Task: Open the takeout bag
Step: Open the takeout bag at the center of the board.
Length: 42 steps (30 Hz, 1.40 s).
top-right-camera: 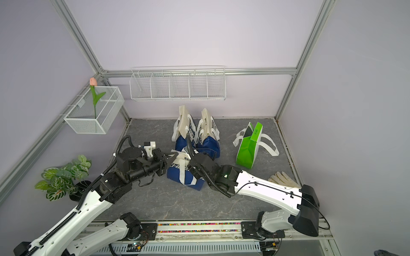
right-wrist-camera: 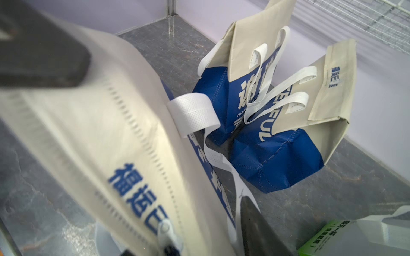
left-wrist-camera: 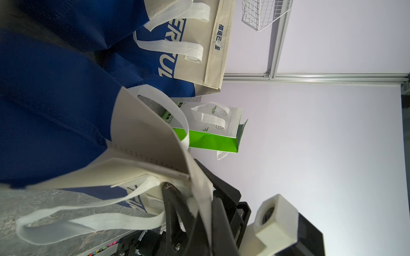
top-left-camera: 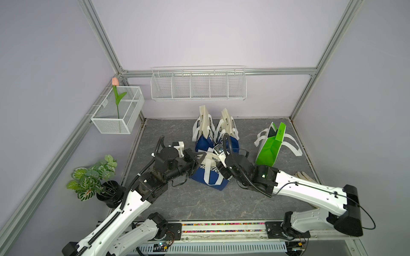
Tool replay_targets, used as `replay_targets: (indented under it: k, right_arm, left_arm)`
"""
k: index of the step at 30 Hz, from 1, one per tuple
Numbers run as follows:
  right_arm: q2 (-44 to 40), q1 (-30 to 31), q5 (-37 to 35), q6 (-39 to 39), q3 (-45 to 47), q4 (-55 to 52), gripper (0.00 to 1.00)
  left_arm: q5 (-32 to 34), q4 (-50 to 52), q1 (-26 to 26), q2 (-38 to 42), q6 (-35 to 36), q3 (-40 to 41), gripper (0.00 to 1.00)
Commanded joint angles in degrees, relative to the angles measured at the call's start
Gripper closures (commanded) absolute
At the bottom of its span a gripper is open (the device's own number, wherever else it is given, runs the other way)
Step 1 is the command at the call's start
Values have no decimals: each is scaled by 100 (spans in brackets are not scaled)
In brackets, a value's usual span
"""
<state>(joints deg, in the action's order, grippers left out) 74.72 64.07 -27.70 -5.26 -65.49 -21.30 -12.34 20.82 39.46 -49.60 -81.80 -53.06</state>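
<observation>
Nearest, left arm (top-left-camera: 124, 210) and right arm (top-left-camera: 310, 188) reach from the front rail (top-left-camera: 221, 228) and lean inward, low over the table (top-left-camera: 199, 206), their wrists bent toward each other. Between them, at the table's middle, stands the bag (top-left-camera: 210, 177), blue below and beige on top. Left claw (top-left-camera: 198, 158) lies level and is closed on one beige top corner of the bag. Right claw (right-wrist-camera: 166, 128) has its jaws on both sides of the opposite beige rim, one touching the cloth; whether they clamp it I cannot tell.
</observation>
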Motion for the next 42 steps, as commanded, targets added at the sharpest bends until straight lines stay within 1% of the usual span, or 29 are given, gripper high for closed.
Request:
replay_targets:
  k: [1,3,5,6,7,11,14,16,18,20,22,24,28,30,33,37,39,40,41,42]
  right_arm:
    - [-203,-163,568,-260,253,-442,63]
    - [-190,-182,852,-375,272,-393,65]
    - [-170,-198,1118,-483,239,-363,66]
    - [-168,-195,1201,-522,230,-337,67]
    - [-153,-200,1291,-575,213,-323,68]
    - [-98,-207,1417,-705,121,-357,71]
    - [-74,-224,1509,-747,111,-344,74]
    - [-58,-250,1583,-792,116,-329,81]
    - [-76,-289,1779,-846,155,-271,82]
    - [-97,-328,2005,-878,160,-234,81]
    - [-122,-345,2059,-885,134,-276,81]
    - [-171,-367,2107,-898,142,-285,81]
    - [-226,-448,2198,-941,133,-344,80]
    - [-247,-480,2241,-945,142,-342,80]
    - [-270,-541,2289,-987,177,-290,80]
    - [-326,-602,2344,-1073,230,-208,80]
    - [-343,-606,2308,-1082,217,-222,78]
    - [-352,-592,2165,-1076,187,-289,75]
    - [-376,-545,1806,-1077,155,-395,69]
    - [-383,-396,1136,-1048,84,-581,56]
  left_arm:
    - [144,-463,-143,53,114,-30,100]
    - [36,-447,-141,-41,316,-50,99]
    - [-85,-407,-82,-181,609,-9,73]
    - [-79,-500,12,-220,647,81,65]
    - [-101,-704,111,-259,648,243,59]
    - [-2,-1259,634,-399,645,547,47]
    - [248,-1176,850,-366,833,497,42]
    - [472,-1094,851,-318,930,503,42]
    - [775,-1131,847,-293,1033,546,44]
    - [991,-1400,843,-299,1119,641,51]
    - [1019,-1697,839,-396,1146,679,56]
    - [918,-1858,839,-574,1166,630,60]
    - [455,-2031,845,-869,1305,522,61]
    - [302,-2186,850,-978,1251,586,63]
    - [254,-2258,850,-1073,1269,634,77]
    - [388,-2477,850,-1117,1311,658,98]
    - [508,-2433,852,-1120,1391,566,100]
    - [567,-2333,849,-1122,1431,485,100]
    - [619,-2175,845,-1121,1459,398,100]
    - [682,-1918,848,-1141,1485,233,100]
